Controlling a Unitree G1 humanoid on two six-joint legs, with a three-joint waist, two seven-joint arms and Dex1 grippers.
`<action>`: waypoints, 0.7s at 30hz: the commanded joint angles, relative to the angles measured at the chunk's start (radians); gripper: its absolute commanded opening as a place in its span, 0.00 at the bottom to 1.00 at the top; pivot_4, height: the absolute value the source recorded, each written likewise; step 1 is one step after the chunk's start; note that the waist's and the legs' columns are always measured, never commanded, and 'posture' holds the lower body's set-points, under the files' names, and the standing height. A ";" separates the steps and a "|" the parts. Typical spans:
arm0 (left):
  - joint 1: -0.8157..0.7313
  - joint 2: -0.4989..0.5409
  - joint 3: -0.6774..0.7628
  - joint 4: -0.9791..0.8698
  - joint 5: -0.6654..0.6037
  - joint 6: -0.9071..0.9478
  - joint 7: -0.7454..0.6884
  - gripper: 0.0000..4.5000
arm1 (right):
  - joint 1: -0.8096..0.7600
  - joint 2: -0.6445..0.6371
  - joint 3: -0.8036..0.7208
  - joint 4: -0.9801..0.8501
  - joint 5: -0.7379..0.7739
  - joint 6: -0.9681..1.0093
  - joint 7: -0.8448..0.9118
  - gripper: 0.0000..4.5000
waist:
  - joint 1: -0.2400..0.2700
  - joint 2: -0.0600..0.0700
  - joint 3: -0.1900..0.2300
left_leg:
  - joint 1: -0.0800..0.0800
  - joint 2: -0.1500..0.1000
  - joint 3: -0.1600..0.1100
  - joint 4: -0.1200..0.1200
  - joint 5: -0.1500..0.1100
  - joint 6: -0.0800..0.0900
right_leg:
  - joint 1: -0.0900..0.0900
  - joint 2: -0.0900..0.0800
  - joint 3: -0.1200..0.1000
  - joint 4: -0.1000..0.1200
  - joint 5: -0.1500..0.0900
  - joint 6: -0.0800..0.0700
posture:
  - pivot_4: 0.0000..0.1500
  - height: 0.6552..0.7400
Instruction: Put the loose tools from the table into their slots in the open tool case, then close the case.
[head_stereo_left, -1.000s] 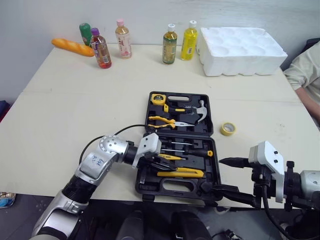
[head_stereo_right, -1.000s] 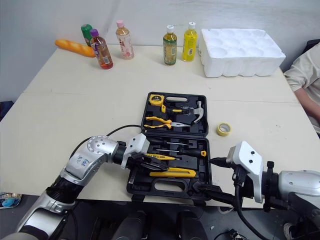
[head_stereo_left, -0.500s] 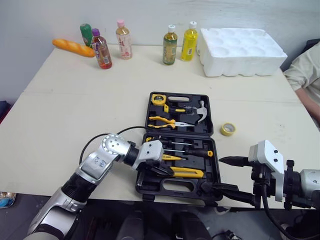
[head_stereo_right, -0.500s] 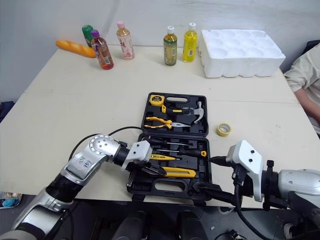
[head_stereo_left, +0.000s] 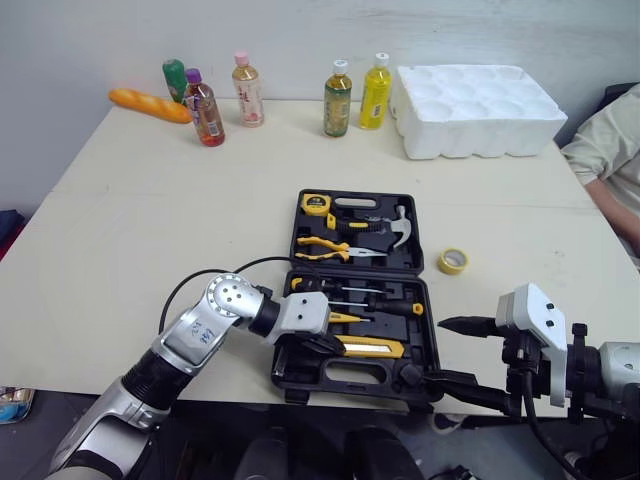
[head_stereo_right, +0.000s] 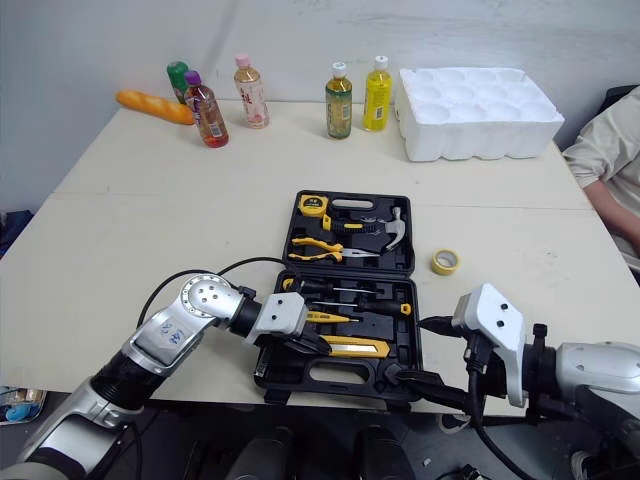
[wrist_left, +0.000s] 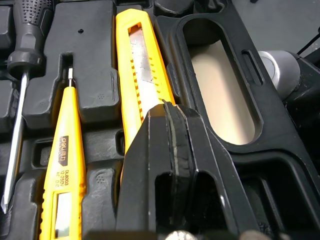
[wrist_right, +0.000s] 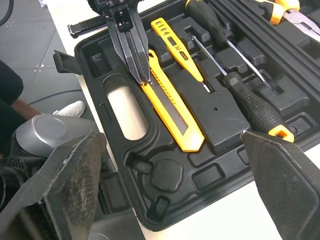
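Note:
The black tool case lies open near the table's front edge. Its far half holds a tape measure, pliers and a hammer. Its near half holds screwdrivers, a yellow tester pen and a yellow utility knife. My left gripper is shut, its tips resting on the knife's handle end with nothing between them. A yellow tape roll lies loose on the table right of the case. My right gripper hangs open at the case's front right corner, holding nothing.
Several drink bottles and a bread loaf line the table's far edge. A white foam tray sits at the far right. A person's sleeve shows beyond the table's right edge.
My left gripper has lowered onto the utility knife. The right arm has stayed put. The camera has shifted slightly.

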 joint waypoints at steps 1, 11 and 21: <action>0.040 0.000 -0.029 0.044 0.049 0.005 0.014 0.01 | -0.009 -0.015 0.012 -0.015 -0.007 -0.010 0.000 1.00 | 0.000 0.000 0.000 | 0.000 0.000 0.000 0.000 0.000 0.000 | 0.000 0.000 0.000 0.000 0.000 0.000 | 1.00 1.00; 0.053 0.062 0.411 -0.113 -0.429 0.378 0.021 0.41 | -0.006 -0.022 -0.088 0.085 -0.078 -0.076 0.083 1.00 | -0.011 -0.001 0.003 | -0.007 0.000 0.000 -0.001 0.001 -0.001 | -0.009 0.001 -0.001 0.002 0.000 0.000 | 1.00 1.00; 0.321 0.307 0.776 -0.066 -0.434 0.345 0.053 0.99 | 0.134 -0.051 -0.342 0.438 -0.292 -0.199 0.277 1.00 | -0.013 -0.001 0.003 | -0.003 0.000 0.001 -0.008 0.001 -0.001 | -0.007 0.000 0.000 -0.002 0.000 0.000 | 1.00 1.00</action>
